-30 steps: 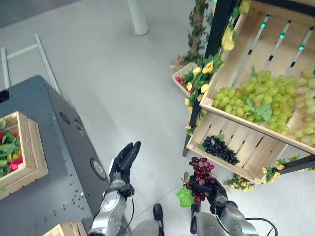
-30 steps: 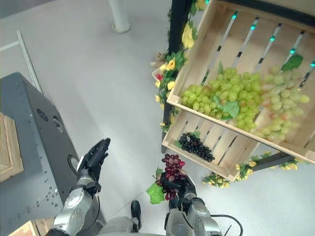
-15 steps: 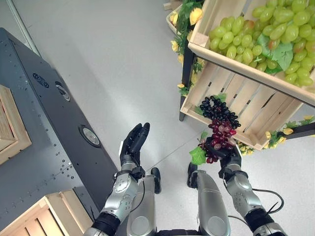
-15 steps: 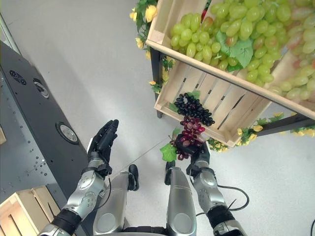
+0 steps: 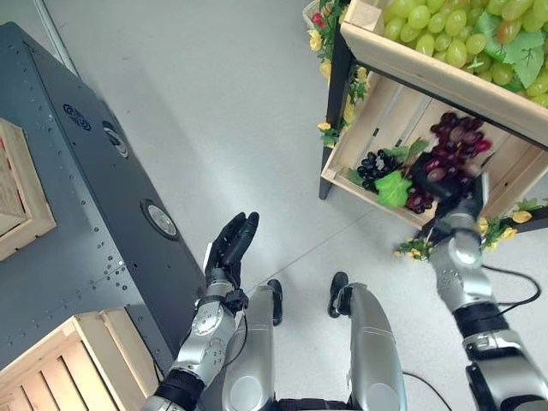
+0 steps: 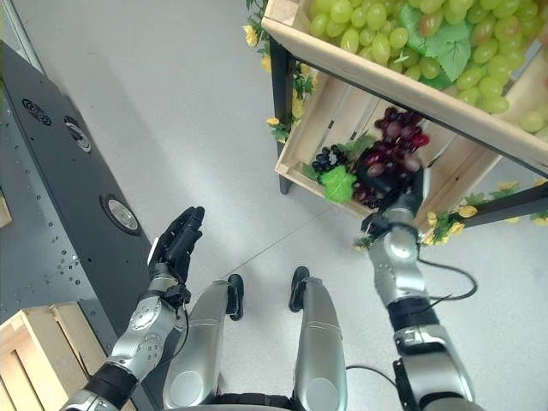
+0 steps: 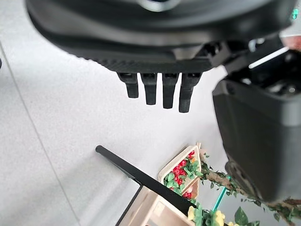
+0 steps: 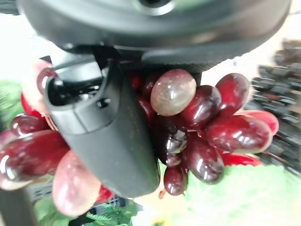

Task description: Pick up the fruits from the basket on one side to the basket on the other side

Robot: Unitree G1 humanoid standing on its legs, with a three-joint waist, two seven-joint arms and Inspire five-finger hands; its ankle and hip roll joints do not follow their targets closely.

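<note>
My right hand point(image 5: 460, 210) is raised at the front of the lower wooden crate point(image 5: 370, 186) of the stand, shut on a bunch of dark red grapes point(image 5: 449, 157) with a green leaf point(image 5: 393, 188). The right wrist view has the thumb point(image 8: 108, 136) pressed over the red grapes point(image 8: 207, 127). A bunch of black grapes point(image 5: 378, 162) lies in that lower crate. The upper crate point(image 5: 445, 68) holds many green grapes point(image 5: 445, 38). My left hand point(image 5: 229, 248) hangs open over the floor beside the dark case point(image 5: 77, 231), holding nothing; its straight fingers point(image 7: 157, 89) show in the left wrist view.
Two wooden crates rest on the dark case, one at the lower left point(image 5: 60, 368) and one at the left edge point(image 5: 17, 205). Yellow artificial flowers point(image 5: 330, 133) trim the stand's black post point(image 5: 334, 103). A small box of red fruit point(image 7: 181, 170) sits on the floor by the stand.
My right hand has moved the red grapes forward and to the right, to the front of the lower crate. The camera has shifted markedly. The left hand has moved down.
</note>
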